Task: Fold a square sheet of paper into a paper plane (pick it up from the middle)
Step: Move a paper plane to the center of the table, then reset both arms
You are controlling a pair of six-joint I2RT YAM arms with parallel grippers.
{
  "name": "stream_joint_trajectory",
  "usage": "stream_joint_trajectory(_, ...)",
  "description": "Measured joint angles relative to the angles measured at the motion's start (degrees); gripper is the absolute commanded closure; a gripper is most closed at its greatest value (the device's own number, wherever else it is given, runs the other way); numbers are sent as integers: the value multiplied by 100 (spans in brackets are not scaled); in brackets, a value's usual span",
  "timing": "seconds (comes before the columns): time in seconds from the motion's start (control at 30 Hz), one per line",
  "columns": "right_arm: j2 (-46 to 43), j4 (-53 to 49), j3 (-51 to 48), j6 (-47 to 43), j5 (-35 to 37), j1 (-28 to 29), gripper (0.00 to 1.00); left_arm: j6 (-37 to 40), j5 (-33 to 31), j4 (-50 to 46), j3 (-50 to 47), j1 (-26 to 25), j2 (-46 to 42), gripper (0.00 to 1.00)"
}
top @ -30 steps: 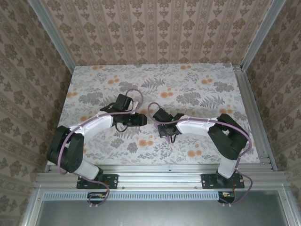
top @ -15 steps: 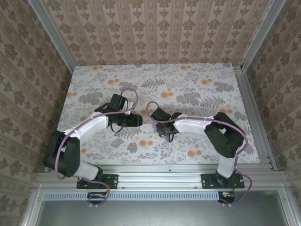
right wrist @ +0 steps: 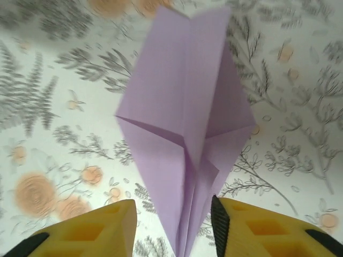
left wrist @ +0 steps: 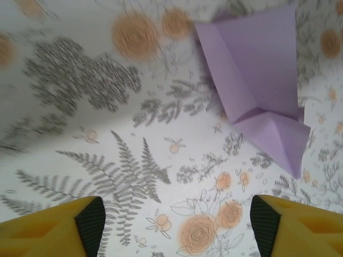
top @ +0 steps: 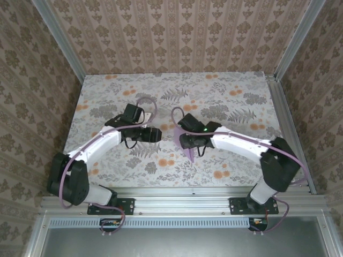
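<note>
Right end effector (right wrist: pixel 172 214) parted; paper plane (right wrist: pixel 185 118) still partly covered.

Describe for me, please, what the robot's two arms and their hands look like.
Both the left arm and right arm have white shells between black joints, with a thin purple cable looping along each. A small green light glows near the right wrist. The hands' fingers are yellow blocks with black pads.
</note>
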Motion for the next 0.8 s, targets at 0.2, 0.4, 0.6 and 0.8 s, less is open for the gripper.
stream_joint_trajectory(0.2, -994, 400, -376, -918, -702, -691, 29, 439, -977, 140, 74, 131, -426, 0)
stream_joint_trajectory(0.4, -1950, 1344, -1445, -1478, -973, -1530, 9, 782, -2144, 815, -345, 636, -713, 0)
stream_joint_trajectory(0.6, -2573, 2594, -2439, -1683, -726, -2470, 0, 866, -2702, 1698, -1349, 1598, -1099, 0)
stream_joint_trajectory(0.8, -2610, 3836, -3333, -1797, -205, -3421, 0, 1075, -2918, 2863, -2208, 2103, -1062, 0)
